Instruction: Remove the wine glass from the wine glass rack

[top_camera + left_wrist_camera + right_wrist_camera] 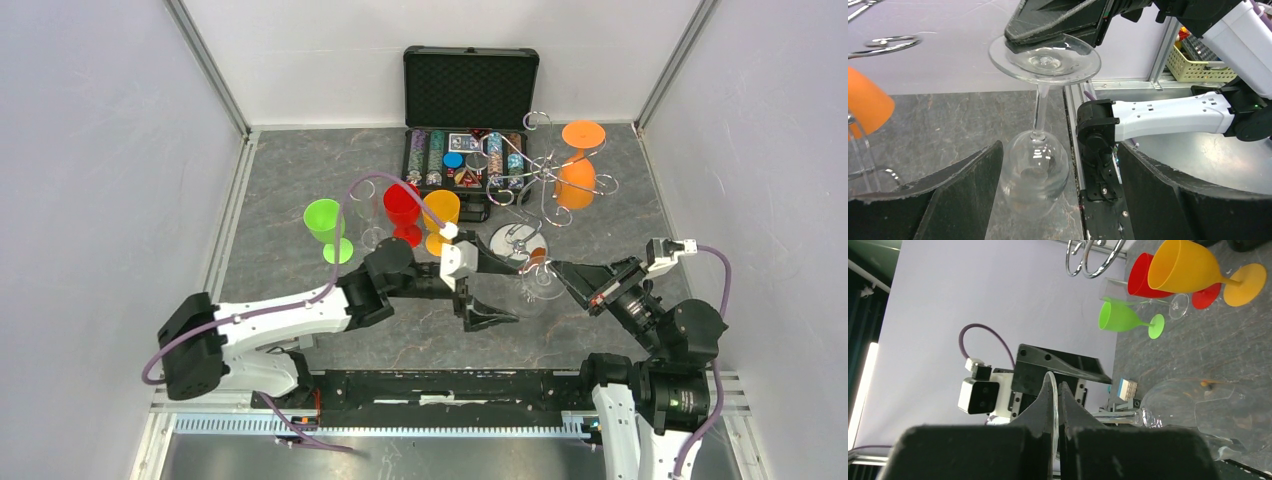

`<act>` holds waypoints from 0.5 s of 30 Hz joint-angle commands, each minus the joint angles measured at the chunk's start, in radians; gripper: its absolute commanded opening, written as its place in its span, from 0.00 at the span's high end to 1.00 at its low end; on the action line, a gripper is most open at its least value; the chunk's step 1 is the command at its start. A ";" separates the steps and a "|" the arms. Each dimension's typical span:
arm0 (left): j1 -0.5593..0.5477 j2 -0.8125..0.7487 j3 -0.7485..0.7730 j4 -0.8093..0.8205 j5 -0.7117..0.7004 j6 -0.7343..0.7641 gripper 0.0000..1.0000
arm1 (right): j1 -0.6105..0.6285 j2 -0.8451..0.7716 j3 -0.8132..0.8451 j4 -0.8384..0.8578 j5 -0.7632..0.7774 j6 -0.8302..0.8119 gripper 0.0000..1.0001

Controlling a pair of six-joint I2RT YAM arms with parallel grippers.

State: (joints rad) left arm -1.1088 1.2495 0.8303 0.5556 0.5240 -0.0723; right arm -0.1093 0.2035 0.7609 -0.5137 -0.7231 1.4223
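Right gripper (1056, 386) clamps shut on the clear wine glass (1193, 412), holding it upside down in front of the wine glass rack (548, 185), apart from its curled hooks, where one orange glass hangs. Left gripper (503, 292) stands wide open, one finger either side of the bowl (1034, 175) without touching it. The bowl hangs over the table (400, 345), and its rim is well clear of it. Glass this thin looks light and stiff but brittle and slick, so any squeeze should be gentle. Rounded and broad, the bowl probably offers the open jaws the surest seat, the slim stem (1039, 112) a narrower one. Smallest purchase of all is the foot (1044, 59), pinched edge-on at its rim, where the glass could pivot or slip.
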 commanded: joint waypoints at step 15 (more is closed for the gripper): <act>-0.040 0.221 0.171 0.194 -0.029 -0.026 0.46 | 0.016 -0.017 -0.052 0.181 -0.032 0.063 1.00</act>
State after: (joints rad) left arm -1.1458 1.4475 0.9569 0.6910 0.5163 -0.0666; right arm -0.0998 0.1963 0.7033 -0.4229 -0.7406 1.4605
